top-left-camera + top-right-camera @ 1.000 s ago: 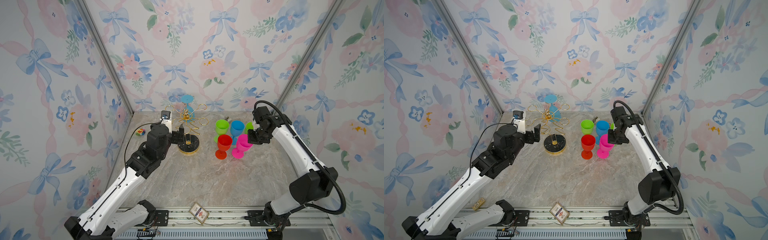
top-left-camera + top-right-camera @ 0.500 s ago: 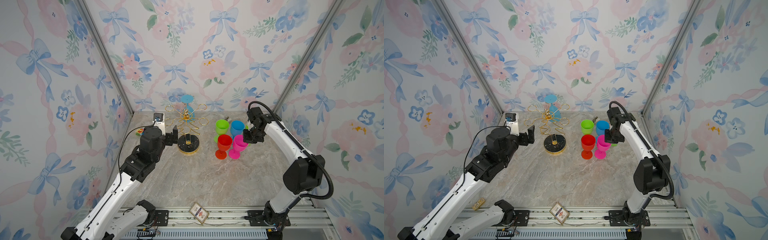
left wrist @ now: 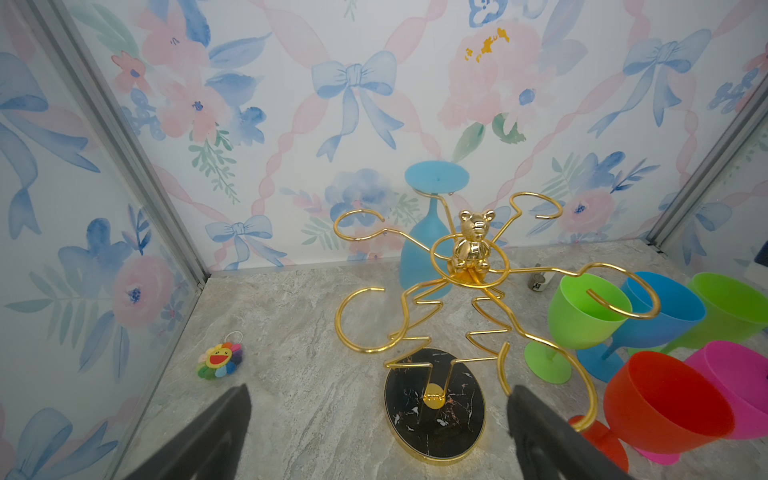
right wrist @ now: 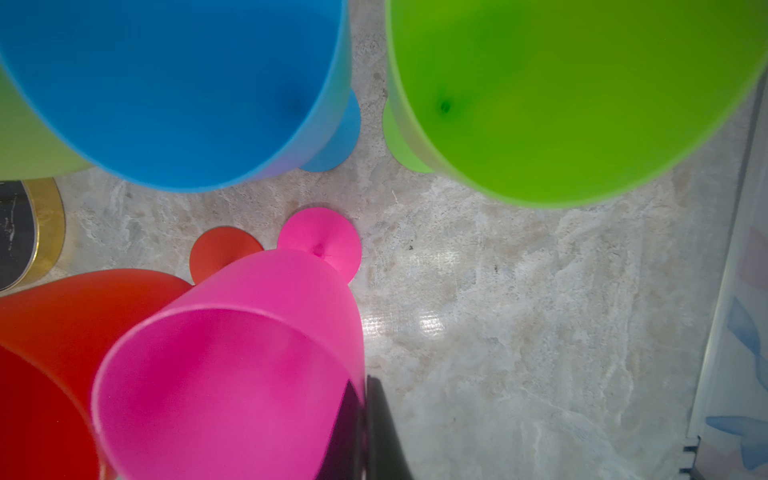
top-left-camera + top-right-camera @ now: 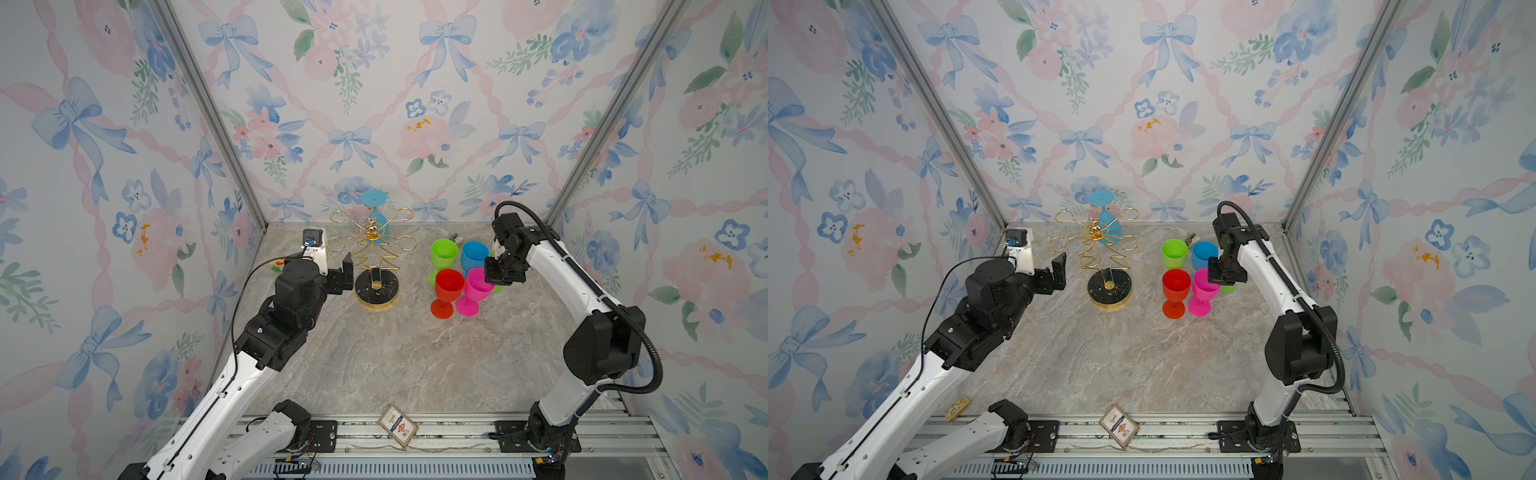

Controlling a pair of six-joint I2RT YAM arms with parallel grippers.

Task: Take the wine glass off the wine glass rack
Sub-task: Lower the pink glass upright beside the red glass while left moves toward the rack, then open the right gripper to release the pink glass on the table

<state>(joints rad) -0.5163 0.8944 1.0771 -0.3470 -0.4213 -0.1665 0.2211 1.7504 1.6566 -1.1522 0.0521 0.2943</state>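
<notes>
The gold wine glass rack [image 5: 371, 249] [image 5: 1096, 249] [image 3: 469, 266] stands on its black base at the back of the table. One light blue wine glass [image 5: 376, 208] [image 5: 1106, 212] [image 3: 424, 249] hangs upside down from a rear arm. My left gripper [image 5: 345, 272] [image 3: 378, 419] is open, high and just left of the base, holding nothing. My right gripper [image 5: 494, 274] [image 4: 365, 415] is shut on the rim of a pink wine glass [image 5: 476, 289] [image 4: 232, 374]. The pink glass leans slightly, with its foot down by the table beside a red glass [image 5: 448, 286].
A green glass [image 5: 444, 254], a blue glass [image 5: 473, 255] and another green glass [image 4: 561, 95] stand behind the red and pink ones. A sunflower toy [image 3: 220, 359] lies by the left wall. A card [image 5: 397, 426] sits on the front rail.
The left gripper has drawn back a little to the left, away from the rack base. The right gripper has shifted the pink glass slightly left, toward the red one.
</notes>
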